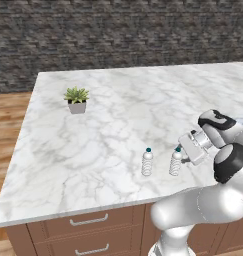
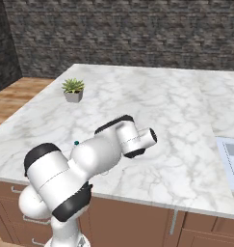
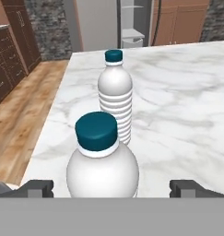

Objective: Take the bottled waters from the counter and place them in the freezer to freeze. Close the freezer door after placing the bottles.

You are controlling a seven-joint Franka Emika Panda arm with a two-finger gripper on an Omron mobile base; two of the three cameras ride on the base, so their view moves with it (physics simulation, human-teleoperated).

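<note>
Left base view shows a white marble counter [image 1: 108, 115] filling most of the frame, with two bottled waters standing upright near its front edge in the lower middle: the left bottle [image 1: 147, 162] and, just beside it to the right, the right bottle [image 1: 176, 161]. The gripper [image 1: 187, 152] sits level with the cap of the right bottle, coming in from the right side of the frame on the white arm that rises from the lower right. A small potted plant [image 1: 76, 100] stands well apart in the upper left of the counter, and brown drawers [image 1: 88, 232] with silver handles run below the front edge. In the right base view the arm's bulky white and dark links cover the bottles; one teal cap [image 2: 76, 143] peeks out at centre left. In the hand view the two fingertips [image 3: 37, 188] stand wide apart at the bottom corners, open, with the near bottle [image 3: 102, 168] between them but not touching either, and the far bottle [image 3: 114, 92] directly behind it. At the top of that frame a grey freezer [image 3: 102, 23] stands with pale shelves visible inside.
</note>
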